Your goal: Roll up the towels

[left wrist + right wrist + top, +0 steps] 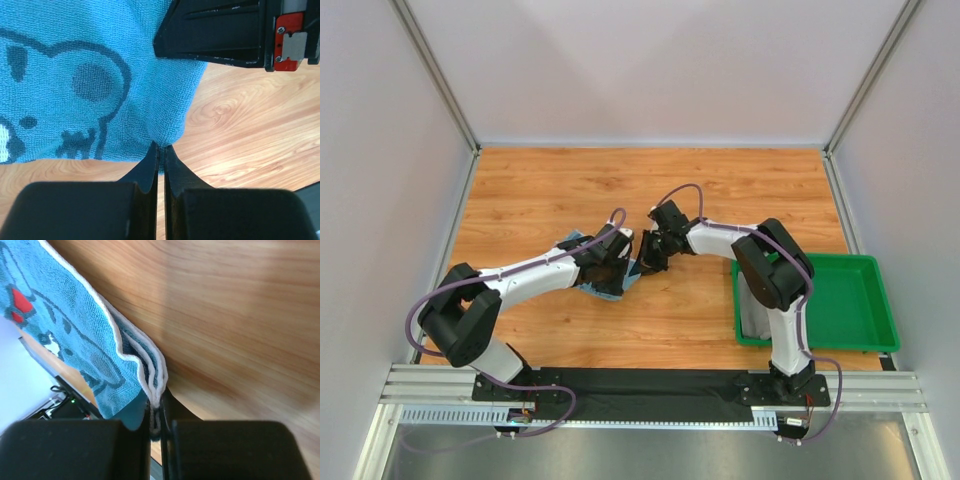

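- At the middle of the wooden surface, the blue towel sits between the two arms, which hide most of it in the top view.
- The left hand is closed tight on a bunched corner of the towel. Its fingers meet with only a slit between them, and the cloth puckers right at their tips.
- In the left wrist view the towel spreads up and to the left from that pinch. It shows a dark outline drawing and a bit of white at the left edge.
- The right hand is clamped on the towel's edge, where several white-trimmed layers, folded together, run down into the gap between its fingers.
- From that grip the towel runs up and to the left in the right wrist view, with a small red mark near its far end.
- The two hands are close together, and the right hand's black body shows at the top of the left wrist view, against the cloth.
- A green tray sits at the right of the surface, well apart from the towel. The right arm crosses its left end.
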Tool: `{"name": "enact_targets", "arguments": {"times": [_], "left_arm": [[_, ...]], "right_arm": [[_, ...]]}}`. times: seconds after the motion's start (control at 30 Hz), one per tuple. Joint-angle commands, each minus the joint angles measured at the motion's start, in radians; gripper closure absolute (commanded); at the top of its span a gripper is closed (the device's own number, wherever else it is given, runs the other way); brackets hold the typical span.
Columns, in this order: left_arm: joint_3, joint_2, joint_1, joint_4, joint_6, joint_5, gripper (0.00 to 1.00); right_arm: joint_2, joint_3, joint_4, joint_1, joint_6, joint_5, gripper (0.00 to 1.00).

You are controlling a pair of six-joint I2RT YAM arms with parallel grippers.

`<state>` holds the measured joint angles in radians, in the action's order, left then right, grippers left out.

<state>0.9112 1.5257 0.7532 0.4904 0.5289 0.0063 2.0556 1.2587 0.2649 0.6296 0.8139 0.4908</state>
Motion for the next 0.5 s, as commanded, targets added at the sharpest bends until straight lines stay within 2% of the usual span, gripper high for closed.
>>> {"name": "enact_targets", "arguments": {"times": [0.0, 0.03, 0.07, 0.13, 0.23, 0.47], "left_arm": [[-0.005, -0.045, 0.014, -0.007, 0.008, 0.034, 1.0], [-0.003, -0.05, 0.02, -0.006, 0.009, 0.038, 1.0], [-0.002, -0.052, 0.023, -0.006, 0.008, 0.043, 1.0], [0.0, -0.05, 0.032, -0.006, 0.008, 0.066, 1.0], [0.002, -0.044, 0.052, -0.013, 0.014, 0.086, 1.0], [0.011, -0.018, 0.081, -0.047, 0.046, 0.153, 1.0]], "right_arm": [[-0.052, 0.013, 0.143, -0.03, -0.082, -0.17, 0.96], [-0.061, 0.008, 0.158, -0.034, -0.091, -0.182, 0.73], [-0.071, 0.007, 0.175, -0.037, -0.111, -0.196, 0.56], [-0.107, -0.004, 0.22, -0.048, -0.133, -0.239, 0.33], [-0.165, -0.038, 0.258, -0.071, -0.17, -0.285, 0.26], [-0.303, -0.102, 0.321, -0.145, -0.228, -0.337, 0.25]]}}
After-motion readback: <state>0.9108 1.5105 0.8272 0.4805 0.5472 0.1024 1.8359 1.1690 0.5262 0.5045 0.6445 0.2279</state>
